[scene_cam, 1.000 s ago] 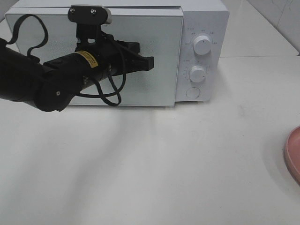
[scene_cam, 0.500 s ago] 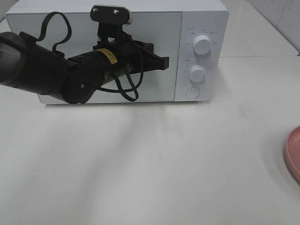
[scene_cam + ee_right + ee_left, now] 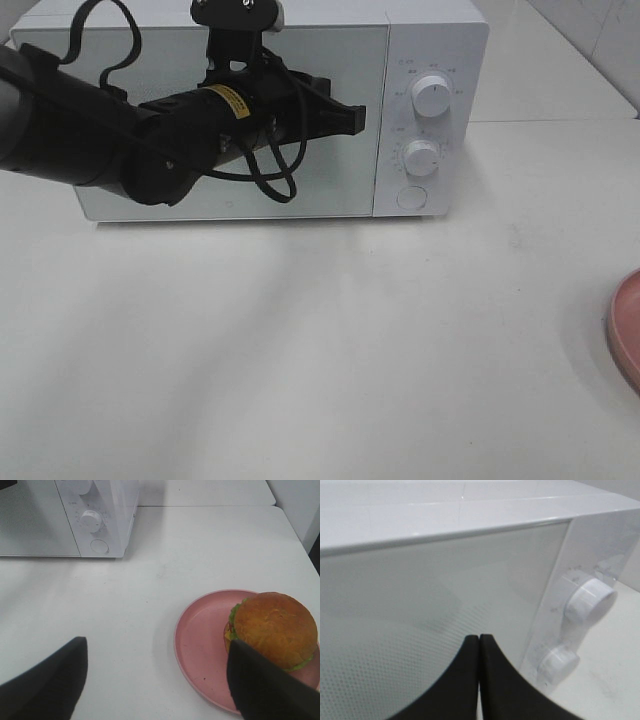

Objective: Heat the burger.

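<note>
Left end effector (image 3: 352,119): fingers pressed together, holding nothing, tips just in front of the microwave (image 3: 430,30) door (image 3: 330,185) near its edge on the control-panel side. Whether the tips touch the door cannot be told. The door sits flush with the microwave's front. Just beyond the tips, on the panel, are two white knobs, upper knob (image 3: 431,95) and lower knob (image 3: 421,157), with a round button (image 3: 411,198) beneath them.

Right end effector (image 3: 155,680): fingers spread wide apart, holding nothing, poised above the white table (image 3: 200,545). Beside one finger (image 3: 265,690) sits the pink plate (image 3: 197,640), carrying the burger (image 3: 274,629), which that finger partly overlaps in the wrist view. The microwave stands well apart from this end effector, across the table.
</note>
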`<state>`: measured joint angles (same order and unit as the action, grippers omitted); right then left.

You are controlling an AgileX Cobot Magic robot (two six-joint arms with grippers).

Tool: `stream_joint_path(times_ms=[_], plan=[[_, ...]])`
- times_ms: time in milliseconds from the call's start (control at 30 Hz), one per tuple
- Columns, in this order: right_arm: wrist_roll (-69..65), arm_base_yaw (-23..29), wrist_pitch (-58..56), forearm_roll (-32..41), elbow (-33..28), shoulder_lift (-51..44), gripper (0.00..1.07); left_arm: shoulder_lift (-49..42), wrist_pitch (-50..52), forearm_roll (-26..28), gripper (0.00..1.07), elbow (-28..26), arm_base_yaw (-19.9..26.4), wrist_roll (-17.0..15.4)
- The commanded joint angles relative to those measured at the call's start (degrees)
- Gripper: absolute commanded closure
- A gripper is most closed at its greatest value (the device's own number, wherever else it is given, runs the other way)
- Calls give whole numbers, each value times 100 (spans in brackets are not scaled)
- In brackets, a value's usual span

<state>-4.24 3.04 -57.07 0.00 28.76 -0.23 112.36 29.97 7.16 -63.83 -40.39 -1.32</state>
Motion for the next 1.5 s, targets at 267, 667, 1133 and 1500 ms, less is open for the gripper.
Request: stream_joint_path(times_ms=[267,667,1133,1500], plan=[[92,-34,11,0,-17,-155,31,-710,-2057,6,98,92,-183,0],[86,-34,11,0,-17,-155,31,-1381,-4492,63,6,92,-183,-34],[86,-34,11,0,-17,-155,31,-2424,-7913,-103,6,92,-183,-40],[86,-34,11,0,-17,-155,31,-2974,-8967,-218,6,92,1117,-315]])
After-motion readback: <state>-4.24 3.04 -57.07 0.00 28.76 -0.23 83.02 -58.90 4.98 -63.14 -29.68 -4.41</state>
